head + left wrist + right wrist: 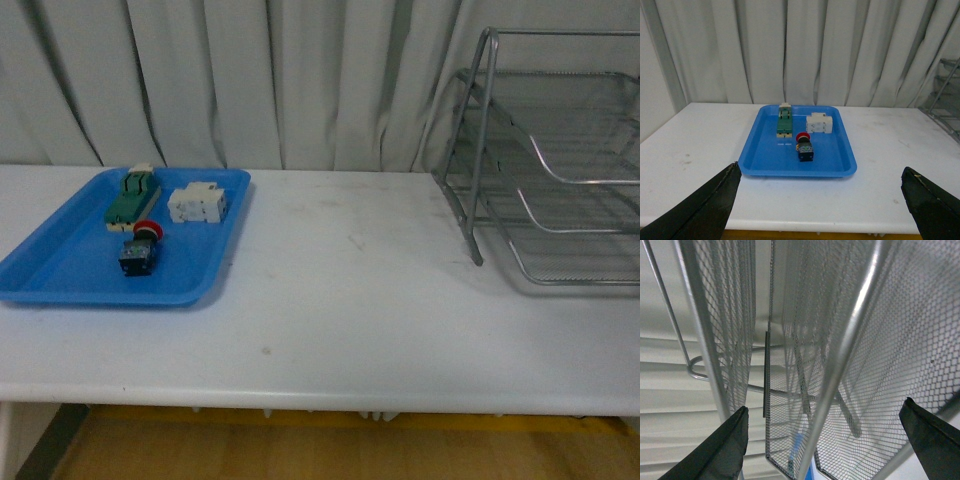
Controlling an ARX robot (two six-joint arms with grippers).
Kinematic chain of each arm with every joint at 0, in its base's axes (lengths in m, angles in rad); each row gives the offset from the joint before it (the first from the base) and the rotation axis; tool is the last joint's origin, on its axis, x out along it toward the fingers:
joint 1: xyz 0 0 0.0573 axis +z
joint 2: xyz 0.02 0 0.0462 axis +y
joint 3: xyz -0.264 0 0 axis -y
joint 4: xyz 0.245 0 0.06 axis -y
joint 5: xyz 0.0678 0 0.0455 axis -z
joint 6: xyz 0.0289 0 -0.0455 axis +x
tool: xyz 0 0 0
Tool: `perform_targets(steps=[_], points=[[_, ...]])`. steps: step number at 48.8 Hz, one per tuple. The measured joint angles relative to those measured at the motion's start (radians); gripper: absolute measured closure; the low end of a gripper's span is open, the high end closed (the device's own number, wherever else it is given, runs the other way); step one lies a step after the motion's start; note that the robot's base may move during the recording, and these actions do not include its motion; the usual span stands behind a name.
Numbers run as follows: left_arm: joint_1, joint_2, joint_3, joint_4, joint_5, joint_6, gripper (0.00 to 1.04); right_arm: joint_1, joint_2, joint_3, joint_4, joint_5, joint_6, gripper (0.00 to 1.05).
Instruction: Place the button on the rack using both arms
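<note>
The button (138, 250), a red mushroom cap on a dark body, lies on its side in a flat blue tray (60, 262) at the left of the front view, its cap pointing towards the back of the tray. Behind it in the same tray sit a green-and-cream switch block (133, 195) and, just to that block's right, a white breaker block (197, 203); the button touches neither. The tray rests on a white tabletop (350, 300) before a pale pleated curtain (250, 80). At the right edge of the frame, well apart from the tray, stands the rack (590, 140), a silver wire-mesh organiser with stacked tiers on a tubular frame, partly cut off by the picture's border.

The left wrist camera faces the tray (767, 157) across the tabletop, and the button (804, 147) shows near its middle, in front of the green switch block (785, 122) and the white block (819, 123). The left claw (820, 170) is spread wide, its two black fingers (705, 210) at the frame's corners, holding nothing and clear of the tray.

The right wrist camera is close against the rack (842, 365), with mesh and tubing filling the view. The right claw (823, 406) is also wide apart and holds nothing.
</note>
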Motion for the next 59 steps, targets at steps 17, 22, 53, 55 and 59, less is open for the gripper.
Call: perform_targets(steps=[17,22,53,55,59], points=[[0.0,0.0,0.0,0.0,0.0,0.0,0.07,0.006,0.019,0.077,-0.058,0.019,-0.034,0.35],[0.0,0.0,0.0,0.0,0.0,0.0,0.07,0.007,0.028,0.095,-0.079,0.023,-0.055,0.57],[0.0,0.0,0.0,0.0,0.0,0.0,0.07,-0.002,0.063,0.082,0.006,0.033,0.025,1.0],[0.0,0.0,0.0,0.0,0.0,0.0,0.07,-0.003,0.063,0.073,0.01,0.028,0.024,1.0],[0.0,0.0,0.0,0.0,0.0,0.0,0.07,-0.011,0.062,0.051,0.016,0.016,0.016,1.0]])
